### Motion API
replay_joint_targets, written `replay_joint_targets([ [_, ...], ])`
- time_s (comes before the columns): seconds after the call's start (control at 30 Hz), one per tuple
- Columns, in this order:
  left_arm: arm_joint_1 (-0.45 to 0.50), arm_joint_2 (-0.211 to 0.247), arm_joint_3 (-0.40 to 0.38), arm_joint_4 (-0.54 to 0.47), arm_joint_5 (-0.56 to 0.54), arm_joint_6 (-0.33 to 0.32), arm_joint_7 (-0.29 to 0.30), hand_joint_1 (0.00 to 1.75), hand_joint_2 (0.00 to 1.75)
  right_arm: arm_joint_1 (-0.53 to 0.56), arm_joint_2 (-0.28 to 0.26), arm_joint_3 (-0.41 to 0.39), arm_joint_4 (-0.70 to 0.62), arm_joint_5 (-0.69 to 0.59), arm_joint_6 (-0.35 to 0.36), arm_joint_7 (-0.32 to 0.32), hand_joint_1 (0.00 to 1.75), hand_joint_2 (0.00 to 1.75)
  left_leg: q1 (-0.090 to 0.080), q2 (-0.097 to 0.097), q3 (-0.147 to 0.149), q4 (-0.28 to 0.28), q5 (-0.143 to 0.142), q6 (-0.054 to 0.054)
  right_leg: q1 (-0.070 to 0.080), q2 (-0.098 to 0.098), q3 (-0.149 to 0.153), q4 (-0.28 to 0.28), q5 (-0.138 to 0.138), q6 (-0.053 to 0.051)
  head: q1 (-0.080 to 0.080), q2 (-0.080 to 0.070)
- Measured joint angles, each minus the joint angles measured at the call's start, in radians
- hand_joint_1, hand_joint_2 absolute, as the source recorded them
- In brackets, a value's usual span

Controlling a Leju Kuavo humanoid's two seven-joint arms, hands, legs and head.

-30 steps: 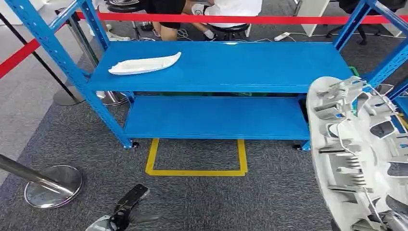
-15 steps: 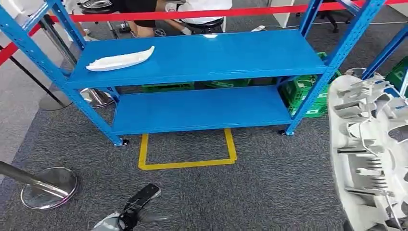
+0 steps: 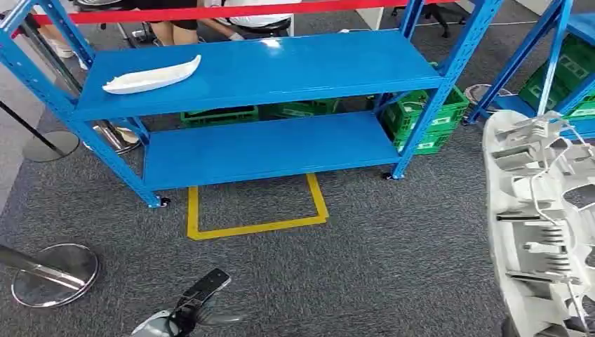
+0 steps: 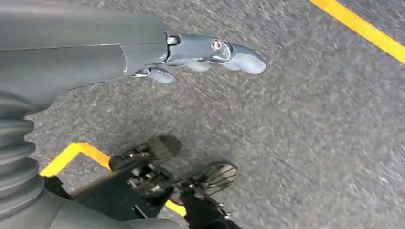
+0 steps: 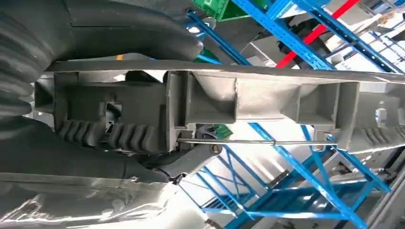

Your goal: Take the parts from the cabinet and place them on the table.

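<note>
A long white part (image 3: pixel 151 75) lies on the top shelf of the blue rack (image 3: pixel 295 67), near its left end. My right hand (image 5: pixel 114 33) grips a large grey-white ribbed plastic part (image 3: pixel 540 225) that stands upright along the right edge of the head view. In the right wrist view the same part (image 5: pixel 267 102) runs across the picture, with my thumb pressed on its rim. My left hand (image 3: pixel 186 309) hangs low over the carpet with nothing in it. In the left wrist view its fingers (image 4: pixel 210 47) are stretched out and apart.
Yellow tape (image 3: pixel 252 210) marks a square on the grey carpet before the rack. Green crates (image 3: pixel 428 119) sit behind the rack's right leg. A second blue rack (image 3: pixel 554 63) stands at right. A stanchion base (image 3: pixel 52 274) lies at left. A red belt (image 3: pixel 210 12) and people are behind.
The whole picture has shifted: the camera has moved, so the rack now sits further left and the green crates and second rack show. My hands keep their places.
</note>
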Motion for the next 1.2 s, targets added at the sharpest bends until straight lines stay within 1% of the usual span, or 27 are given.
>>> replay_joint_targets([
  [0.07,0.004,0.002,0.000,0.000,0.000,0.000,-0.001,0.00,1.75,-0.006,0.000,0.000,0.000,0.000,0.000,0.016,1.75,1.75,-0.002,0.019,-0.013,0.001,0.011,0.002,-0.001,-0.018,-0.057,0.168,-0.089,0.010,0.003,0.000],
  [0.1,0.006,0.005,0.000,0.000,0.000,0.002,-0.001,0.00,1.75,-0.007,0.000,0.000,0.000,0.000,0.000,0.028,1.75,1.75,-0.003,0.028,-0.020,0.002,0.017,0.002,-0.001,-0.020,-0.076,0.237,-0.118,0.013,0.004,0.000],
  [0.13,0.007,0.006,0.000,0.000,0.000,0.003,-0.001,0.00,1.75,-0.008,0.000,0.000,0.000,0.000,0.000,0.037,1.75,1.75,-0.004,0.038,-0.026,0.004,0.021,0.002,-0.001,-0.020,-0.072,0.259,-0.125,0.014,0.004,0.000],
  [0.17,0.006,0.007,-0.001,0.000,0.000,0.003,-0.002,0.00,1.75,-0.009,0.000,0.000,0.000,0.000,0.000,0.043,1.75,1.75,-0.006,0.045,-0.032,0.005,0.026,0.001,-0.001,-0.021,-0.043,0.233,-0.112,0.012,0.004,0.000],
  [0.2,0.007,0.008,-0.001,0.000,0.000,0.003,-0.004,0.00,1.75,-0.010,-0.002,0.000,0.000,0.000,0.000,0.055,1.75,1.75,-0.006,0.053,-0.036,0.007,0.029,-0.001,-0.001,-0.023,0.010,0.159,-0.083,0.010,0.004,0.000],
  [0.27,0.006,0.008,-0.001,0.000,0.000,0.006,-0.006,0.00,1.75,-0.018,-0.004,0.002,0.000,0.000,0.000,0.067,1.75,1.75,-0.007,0.065,-0.041,0.012,0.033,-0.007,0.002,-0.051,0.146,-0.041,-0.030,0.001,0.003,0.000],
  [0.3,0.007,0.010,-0.001,-0.001,0.000,0.007,-0.007,0.00,1.75,-0.026,-0.007,0.003,0.000,0.000,0.000,0.072,1.75,1.75,-0.011,0.072,-0.044,0.013,0.035,-0.012,0.011,-0.071,0.159,-0.075,-0.053,-0.008,0.003,0.000],
  [0.33,0.006,0.011,-0.001,-0.001,0.000,0.008,-0.008,0.00,1.75,-0.026,-0.010,0.005,0.000,0.000,-0.001,0.078,1.75,1.75,-0.012,0.076,-0.046,0.016,0.037,-0.015,0.011,-0.059,0.154,-0.076,-0.039,-0.018,0.003,0.000],
  [0.4,0.009,0.011,-0.003,-0.002,0.000,0.009,-0.010,0.00,1.75,-0.030,-0.017,0.011,0.001,0.001,-0.002,0.090,1.75,1.75,-0.010,0.086,-0.047,0.015,0.045,-0.027,0.014,-0.048,0.142,-0.069,-0.035,-0.027,0.000,0.000],
  [0.47,0.009,0.012,-0.003,-0.002,0.001,0.013,-0.010,0.00,1.75,-0.030,-0.021,0.012,0.001,0.000,-0.002,0.097,1.75,1.75,-0.011,0.089,-0.051,0.016,0.045,-0.037,0.008,-0.038,0.136,-0.075,-0.021,-0.044,0.001,0.000],
  [0.5,0.009,0.012,-0.003,-0.002,0.001,0.015,-0.010,0.00,1.75,-0.031,-0.024,0.016,0.001,0.000,-0.002,0.098,1.75,1.75,-0.010,0.067,-0.065,0.045,0.008,-0.044,0.005,-0.033,0.138,-0.076,-0.014,-0.048,-0.001,0.000],
  [0.53,0.010,0.011,-0.003,-0.002,0.003,0.017,-0.011,0.00,1.75,-0.037,-0.027,0.017,0.001,0.000,-0.002,0.099,1.75,1.75,-0.007,0.048,-0.093,0.110,-0.043,-0.049,0.004,-0.028,0.129,-0.075,-0.006,-0.053,-0.005,0.000],
  [0.6,0.017,0.012,-0.003,-0.002,0.004,0.019,-0.011,0.00,1.75,-0.042,-0.033,0.018,0.002,0.000,-0.002,0.102,1.75,1.75,-0.005,0.028,-0.168,0.290,-0.129,-0.053,0.004,-0.012,0.111,-0.074,0.006,-0.055,-0.005,0.000],
  [0.63,0.020,0.011,-0.003,-0.002,0.004,0.020,-0.011,0.00,1.75,-0.042,-0.035,0.018,0.003,0.001,-0.002,0.102,1.75,1.75,-0.005,0.024,-0.186,0.337,-0.139,-0.054,0.004,-0.004,0.104,-0.074,0.011,-0.054,-0.005,0.000],
  [0.67,0.023,0.011,-0.003,-0.002,0.004,0.021,-0.011,0.00,1.75,-0.042,-0.037,0.018,0.003,0.000,-0.002,0.103,1.75,1.75,-0.005,0.022,-0.178,0.330,-0.122,-0.053,0.004,0.006,0.098,-0.074,0.016,-0.052,-0.005,0.000],
  [0.73,0.024,0.011,-0.003,-0.002,0.004,0.023,-0.011,0.00,1.75,-0.042,-0.039,0.018,0.003,0.000,-0.002,0.104,1.75,1.75,-0.004,0.015,-0.106,0.203,-0.047,-0.048,0.004,0.025,0.091,-0.073,0.023,-0.047,-0.005,0.000],
  [0.77,0.023,0.012,-0.003,-0.002,0.008,0.027,-0.011,0.00,1.75,-0.042,-0.041,0.018,0.003,0.000,-0.002,0.104,1.75,1.75,-0.003,-0.005,-0.051,0.107,-0.009,-0.044,0.003,0.035,0.090,-0.073,0.027,-0.043,-0.006,0.000],
  [0.8,0.024,0.008,-0.003,-0.002,0.014,0.041,-0.010,0.00,1.75,-0.043,-0.043,0.017,0.003,0.000,-0.002,0.103,1.75,1.75,-0.002,-0.046,-0.010,0.039,0.006,-0.041,0.007,0.042,0.085,-0.072,0.031,-0.037,-0.006,0.000],
  [0.83,0.024,0.002,-0.002,-0.002,0.016,0.053,-0.007,0.00,1.75,-0.044,-0.045,0.017,0.003,0.000,-0.002,0.101,1.75,1.75,0.003,-0.045,-0.001,0.002,-0.001,-0.035,0.011,0.051,0.074,-0.058,0.032,-0.035,-0.007,0.000],
  [0.93,0.030,-0.021,-0.002,-0.002,0.012,0.074,0.005,0.00,1.75,-0.041,-0.047,0.017,0.003,0.000,-0.004,0.086,1.75,1.75,-0.006,-0.024,-0.017,0.021,0.005,-0.017,0.004,0.073,0.058,-0.061,0.049,-0.014,-0.005,0.000],
  [0.97,0.029,-0.025,-0.004,-0.002,0.008,0.068,0.005,0.00,1.75,-0.039,-0.047,0.017,0.003,0.000,-0.005,0.082,1.75,1.75,0.001,-0.008,-0.020,0.017,0.012,-0.007,0.004,0.065,0.045,-0.056,0.046,-0.012,-0.008,0.000],
  [1.0,0.028,-0.022,-0.004,-0.003,0.006,0.060,0.003,0.00,1.75,-0.040,-0.048,0.017,0.003,0.000,-0.006,0.077,1.75,1.75,0.001,-0.003,-0.023,0.017,0.015,-0.003,0.007,0.023,0.034,-0.029,0.018,-0.007,0.002,0.000],
  [1.03,0.029,-0.019,-0.005,-0.003,0.005,0.055,0.002,0.00,1.75,-0.044,-0.048,0.017,0.003,0.000,-0.006,0.075,1.75,1.75,0.001,0.008,-0.027,0.017,0.018,0.002,0.005,-0.004,0.008,0.034,-0.028,0.000,0.010,0.000],
  [1.1,0.031,-0.010,-0.004,-0.003,0.004,0.043,0.001,0.00,1.75,-0.046,-0.050,0.017,0.003,0.000,-0.009,0.064,1.75,1.75,-0.001,0.032,-0.035,0.018,0.022,0.005,0.001,-0.020,-0.055,0.201,-0.110,0.010,0.009,0.000],
  [1.13,0.031,-0.005,-0.004,-0.003,0.004,0.037,-0.001,0.00,1.75,-0.045,-0.050,0.016,0.004,0.000,-0.012,0.055,1.75,1.75,-0.002,0.045,-0.040,0.018,0.025,0.005,-0.001,-0.021,-0.074,0.261,-0.133,0.013,0.009,0.000],
  [1.17,0.030,-0.003,-0.005,-0.003,0.004,0.033,-0.003,0.00,1.75,-0.044,-0.050,0.016,0.005,0.000,-0.014,0.048,1.75,1.75,-0.002,0.056,-0.043,0.018,0.027,0.002,-0.002,-0.021,-0.064,0.261,-0.127,0.014,0.010,0.000],
  [1.2,0.030,-0.002,-0.005,-0.003,0.004,0.033,-0.005,0.00,1.75,-0.043,-0.050,0.015,0.005,0.000,-0.017,0.038,1.75,1.75,-0.002,0.066,-0.044,0.018,0.029,0.000,-0.002,-0.023,-0.029,0.217,-0.104,0.013,0.009,0.000],
])
